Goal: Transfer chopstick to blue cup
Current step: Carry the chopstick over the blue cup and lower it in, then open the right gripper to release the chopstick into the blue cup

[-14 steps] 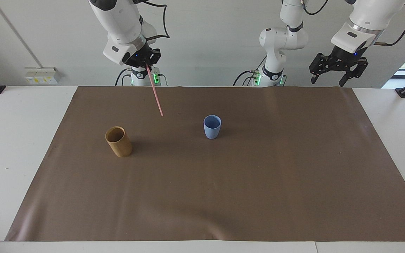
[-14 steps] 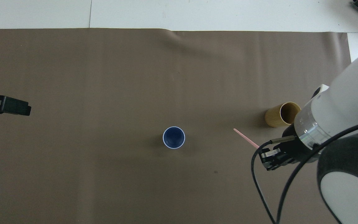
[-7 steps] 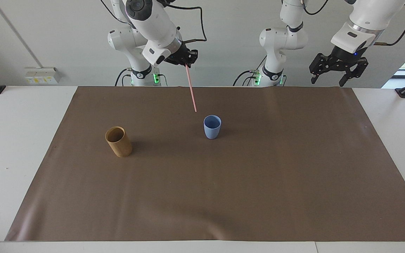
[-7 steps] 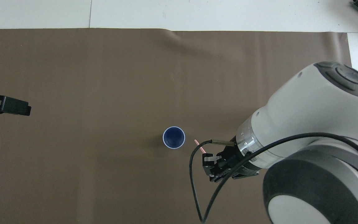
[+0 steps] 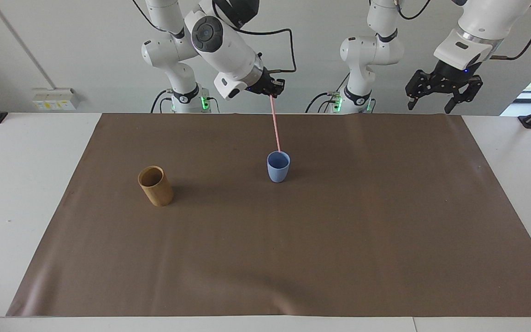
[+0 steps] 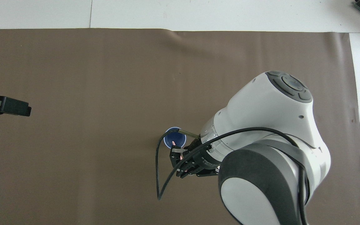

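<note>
- Facing view, upper middle of the frame: we see the right gripper point(image 5: 272, 92) clamped on the top end of the chopstick point(image 5: 275, 124), which hangs nearly upright.
- Its lower tip sits at the rim of the blue cup point(image 5: 278, 167), just above centre; we cannot tell whether it is inside.
- At the upper right, the left gripper point(image 5: 433, 104) waits in the air with jaws spread, holding nothing.
- A tan wooden cup point(image 5: 155, 186) stands at centre left on the brown mat point(image 5: 293, 253).
</note>
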